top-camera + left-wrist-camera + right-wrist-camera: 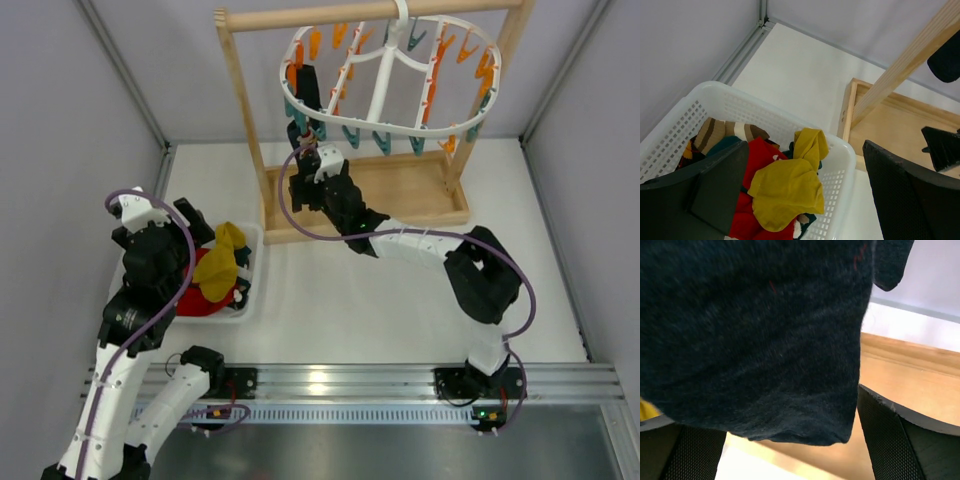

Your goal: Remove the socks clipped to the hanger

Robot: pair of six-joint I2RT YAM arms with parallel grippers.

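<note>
The white oval hanger (392, 75) hangs from the wooden rack with orange and teal clips. One dark navy sock (305, 95) is clipped at its left side. In the right wrist view this sock (755, 330) fills the frame and hangs between my right gripper's (790, 445) wide-apart fingers (912, 440), which are not closed on it. My right gripper (308, 165) is at the sock's lower end. My left gripper (810, 200) is open and empty above a white basket (842, 150) holding a mustard-yellow sock (790, 190), a red sock (760, 157) and a striped one (720, 132).
The wooden rack (245, 120) stands on a wooden base tray (400, 190) at the back; its left post (910, 65) is near the basket (252, 262). Grey walls close in on both sides. A metal rail (330, 380) runs along the near edge.
</note>
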